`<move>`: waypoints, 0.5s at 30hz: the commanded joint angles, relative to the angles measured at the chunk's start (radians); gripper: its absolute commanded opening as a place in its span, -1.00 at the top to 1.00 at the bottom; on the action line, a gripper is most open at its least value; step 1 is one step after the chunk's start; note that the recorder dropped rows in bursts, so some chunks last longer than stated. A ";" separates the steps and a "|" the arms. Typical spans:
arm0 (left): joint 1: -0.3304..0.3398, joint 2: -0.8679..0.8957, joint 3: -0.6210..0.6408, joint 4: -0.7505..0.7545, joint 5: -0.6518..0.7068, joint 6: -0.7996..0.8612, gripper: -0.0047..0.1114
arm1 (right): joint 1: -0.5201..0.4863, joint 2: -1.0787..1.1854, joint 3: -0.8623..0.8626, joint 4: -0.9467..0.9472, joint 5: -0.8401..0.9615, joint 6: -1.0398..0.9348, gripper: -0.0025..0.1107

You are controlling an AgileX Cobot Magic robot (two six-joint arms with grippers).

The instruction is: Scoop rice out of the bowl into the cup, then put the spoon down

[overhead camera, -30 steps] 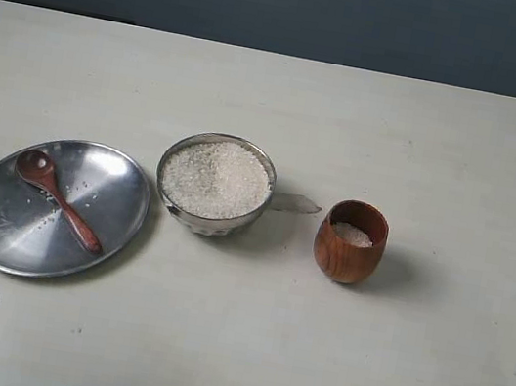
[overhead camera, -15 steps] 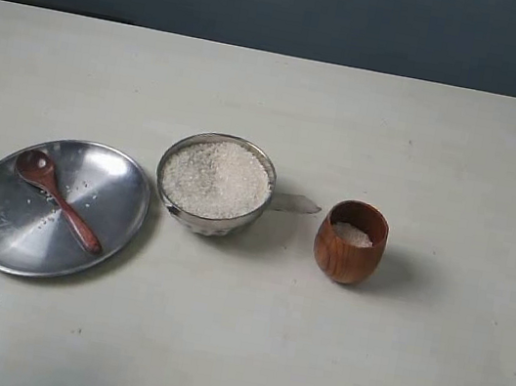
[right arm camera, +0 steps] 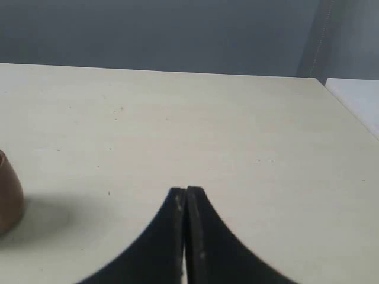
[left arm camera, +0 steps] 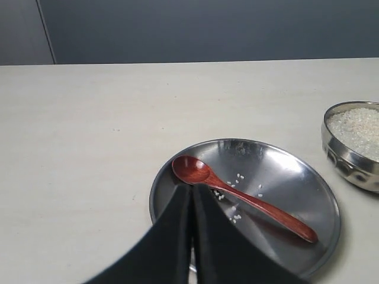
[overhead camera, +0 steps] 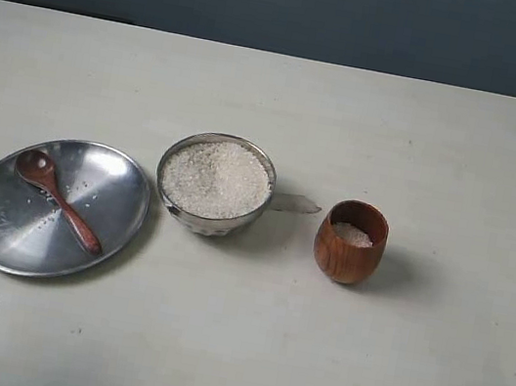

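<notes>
The steel bowl (overhead camera: 215,186) stands mid-table, heaped with white rice (overhead camera: 216,178); its rim also shows in the left wrist view as the bowl (left arm camera: 354,145). To its right stands the brown wooden cup (overhead camera: 351,241) with a little rice inside; the cup (right arm camera: 9,192) shows at the edge of the right wrist view. The wooden spoon (overhead camera: 59,199) lies on the steel plate (overhead camera: 4,230). My left gripper (left arm camera: 192,187) is shut, empty, tips high above the table. My right gripper (right arm camera: 186,190) is shut over bare table. Neither gripper shows in the exterior view.
A few loose rice grains (left arm camera: 237,177) lie on the plate (left arm camera: 284,171) beside the spoon. A small clear scrap (overhead camera: 294,203) lies between bowl and cup. A dark wall rises behind the pale table (overhead camera: 351,110).
</notes>
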 commanded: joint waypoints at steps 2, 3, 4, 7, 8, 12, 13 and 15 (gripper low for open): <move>0.002 -0.005 0.006 0.020 -0.004 0.002 0.91 | -0.004 -0.003 0.006 0.004 -0.011 -0.003 0.97; 0.002 -0.005 0.006 0.020 -0.004 0.004 0.91 | -0.004 -0.003 0.006 0.004 -0.011 -0.003 0.97; 0.002 -0.005 0.006 0.020 -0.004 0.004 0.91 | -0.004 -0.003 0.006 0.004 -0.011 -0.003 0.97; 0.002 -0.005 0.006 0.006 -0.002 0.004 0.91 | -0.004 -0.003 0.006 0.004 -0.011 -0.003 0.97; 0.002 -0.005 0.006 0.006 -0.002 0.004 0.91 | -0.004 -0.003 0.006 0.004 -0.011 -0.003 0.97; 0.002 -0.005 0.006 0.006 -0.002 0.004 0.91 | -0.004 -0.003 0.006 0.004 -0.011 -0.003 0.97; 0.002 -0.005 0.006 0.005 -0.002 0.004 0.91 | -0.004 -0.003 0.006 0.004 -0.011 -0.003 0.97; 0.002 -0.005 0.006 0.005 -0.002 0.004 0.91 | -0.004 -0.003 0.006 0.004 -0.011 -0.003 0.97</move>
